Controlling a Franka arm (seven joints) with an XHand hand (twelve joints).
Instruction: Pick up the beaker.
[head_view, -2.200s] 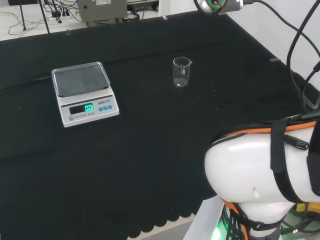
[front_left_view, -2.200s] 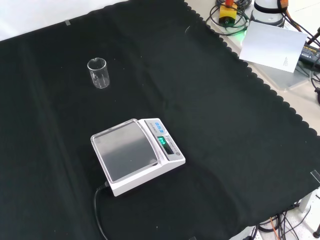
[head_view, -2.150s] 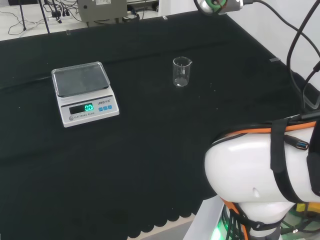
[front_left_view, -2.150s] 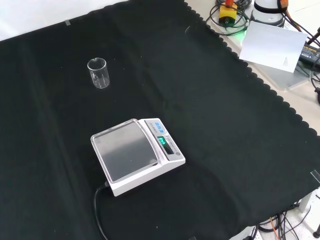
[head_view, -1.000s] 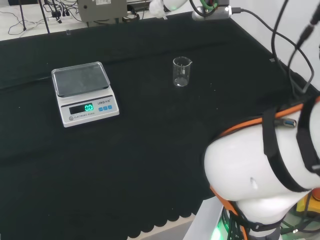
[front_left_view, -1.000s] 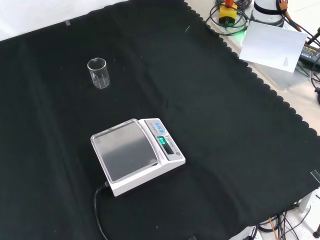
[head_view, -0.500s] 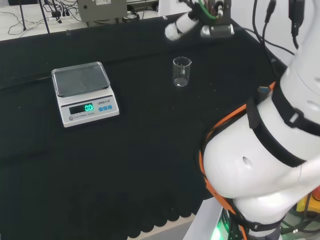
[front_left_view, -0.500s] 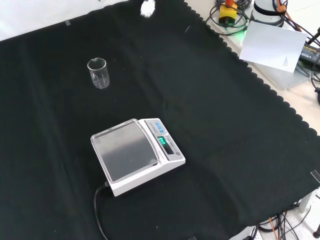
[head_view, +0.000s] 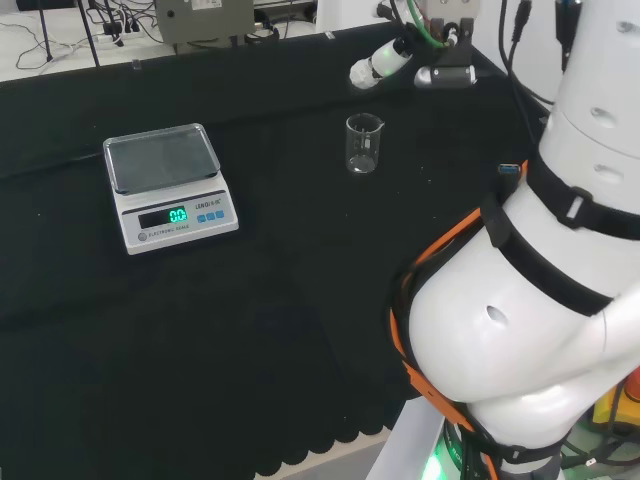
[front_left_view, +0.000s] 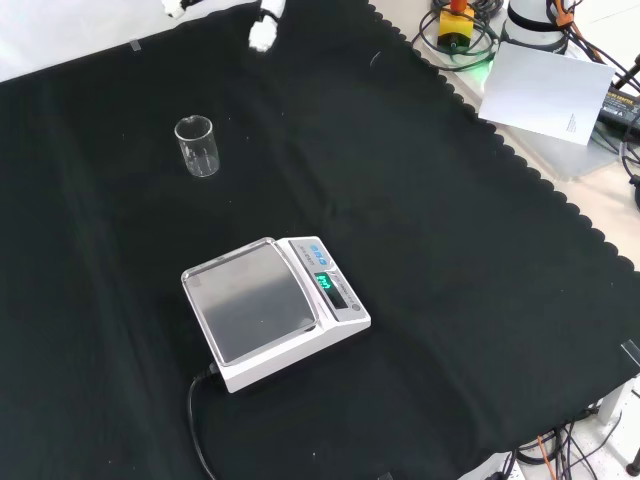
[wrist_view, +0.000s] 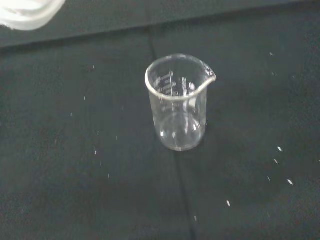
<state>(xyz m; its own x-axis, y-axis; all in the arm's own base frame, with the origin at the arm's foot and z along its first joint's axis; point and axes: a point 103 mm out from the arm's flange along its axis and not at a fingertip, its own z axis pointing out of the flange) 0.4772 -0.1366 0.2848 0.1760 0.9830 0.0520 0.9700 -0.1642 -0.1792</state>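
A small clear glass beaker (head_view: 364, 144) stands upright on the black cloth, with no contents visible; it appears in the front view at the upper left (front_left_view: 197, 146) and close up in the wrist view (wrist_view: 178, 104), spout to one side. The hand (head_view: 378, 63) hovers above and just beyond the beaker in the head view, apart from it, one white finger held out straight. In the front view white fingertips (front_left_view: 263, 32) show near the top edge, spread apart, above and right of the beaker. A blurred white part of the hand (wrist_view: 25, 10) sits at the wrist view's corner.
A white digital scale (head_view: 168, 187) with a grey pan stands left of the beaker in the head view, and nearer the camera in the front view (front_left_view: 272, 311). A white sheet (front_left_view: 545, 92) lies beyond the cloth's scalloped edge. The arm's white links (head_view: 520, 300) rise at the head view's right.
The arm has swung down and forward, bringing the hand in over the cloth close to the beaker. The beaker and the scale have not moved.
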